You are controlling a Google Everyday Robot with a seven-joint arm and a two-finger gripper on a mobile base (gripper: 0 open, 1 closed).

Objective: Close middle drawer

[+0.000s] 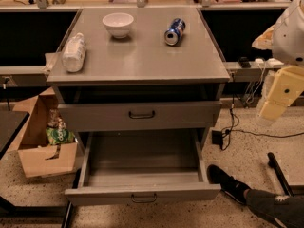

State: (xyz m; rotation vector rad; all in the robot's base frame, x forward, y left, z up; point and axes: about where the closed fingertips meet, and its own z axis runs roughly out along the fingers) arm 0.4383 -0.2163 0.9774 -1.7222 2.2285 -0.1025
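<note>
The middle drawer (142, 175) is a wide, shallow grey drawer pulled far out of the cabinet toward me. Its low front panel (142, 194) has a small dark bar handle (143, 198), and the inside looks empty. Above it, the taller-fronted top drawer (140, 115) stands slightly out from the cabinet. The lowest drawer is hidden beneath the open one. My arm comes in at the right edge; its cream-coloured gripper (272, 109) hangs in the air to the right of the cabinet, well apart from both drawers.
On the cabinet top (142, 63) stand a white bowl (118, 23), a blue can on its side (174, 31) and a lying plastic bottle (73, 52). A cardboard box (42, 151) stands at the left. A person's shoe and leg (232, 184) lie right of the open drawer.
</note>
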